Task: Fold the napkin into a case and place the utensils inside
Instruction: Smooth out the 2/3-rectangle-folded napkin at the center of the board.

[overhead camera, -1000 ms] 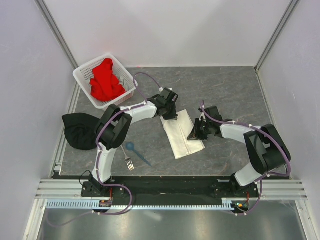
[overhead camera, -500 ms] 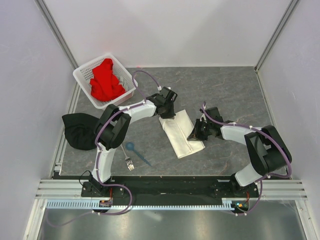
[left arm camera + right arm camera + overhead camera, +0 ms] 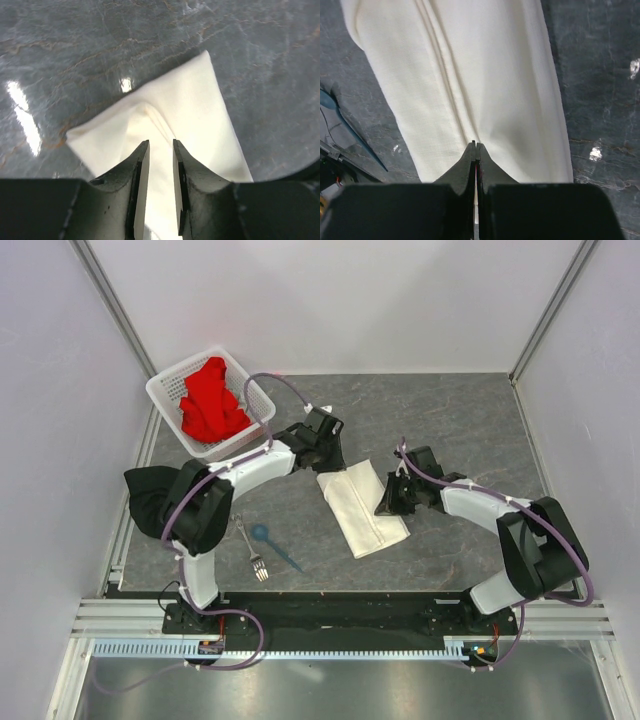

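– Napkin (image 3: 362, 508), cream-white fabric folded into a narrow strip: where is it?
– Mid-table, between the two grippers.
– Their grip?
– Left gripper (image 3: 161, 145) slightly parted over its far corner, holding nothing. The right gripper (image 3: 476, 145) is closed at its long edge.
– Containers?
– White perforated plastic basket (image 3: 160, 390), far-left corner of the table (image 3: 470, 420), holds a bright red cloth (image 3: 210, 400).

We see the left gripper (image 3: 160, 146) with its jaws a narrow gap apart over the cream napkin (image 3: 195, 110), its layered, folded end lying flat on the grey marbled table (image 3: 100, 40).
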Controlling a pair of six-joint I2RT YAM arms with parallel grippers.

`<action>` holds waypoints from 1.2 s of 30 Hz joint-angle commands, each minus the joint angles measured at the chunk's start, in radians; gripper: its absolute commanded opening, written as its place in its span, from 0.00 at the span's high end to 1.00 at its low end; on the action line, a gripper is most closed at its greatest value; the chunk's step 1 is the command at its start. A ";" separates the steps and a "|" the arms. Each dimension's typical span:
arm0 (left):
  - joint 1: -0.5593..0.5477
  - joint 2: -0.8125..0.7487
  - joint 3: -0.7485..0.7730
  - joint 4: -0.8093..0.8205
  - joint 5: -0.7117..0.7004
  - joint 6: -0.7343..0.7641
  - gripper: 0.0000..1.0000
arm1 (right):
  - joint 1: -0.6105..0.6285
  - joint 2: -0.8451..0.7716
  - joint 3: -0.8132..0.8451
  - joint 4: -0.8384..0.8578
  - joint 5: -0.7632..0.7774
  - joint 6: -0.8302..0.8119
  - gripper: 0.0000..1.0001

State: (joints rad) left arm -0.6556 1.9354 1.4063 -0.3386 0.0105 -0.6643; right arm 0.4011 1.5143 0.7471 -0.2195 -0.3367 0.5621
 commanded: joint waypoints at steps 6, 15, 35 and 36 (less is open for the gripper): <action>0.014 -0.182 -0.162 0.012 0.020 -0.032 0.80 | 0.077 -0.036 0.098 -0.035 -0.033 -0.059 0.85; 0.082 -0.066 -0.055 0.023 0.105 0.042 0.91 | 0.185 -0.111 0.054 -0.064 -0.019 -0.034 0.87; 0.100 0.132 0.005 0.135 0.218 0.034 0.95 | 0.188 -0.164 -0.045 -0.090 0.051 -0.021 1.00; 0.100 0.138 0.005 0.136 0.220 0.031 0.95 | 0.189 -0.164 -0.057 -0.089 0.051 -0.021 1.00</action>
State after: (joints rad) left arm -0.5560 2.0495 1.4143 -0.2604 0.1963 -0.6376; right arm 0.5873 1.3766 0.7177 -0.3134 -0.3157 0.5343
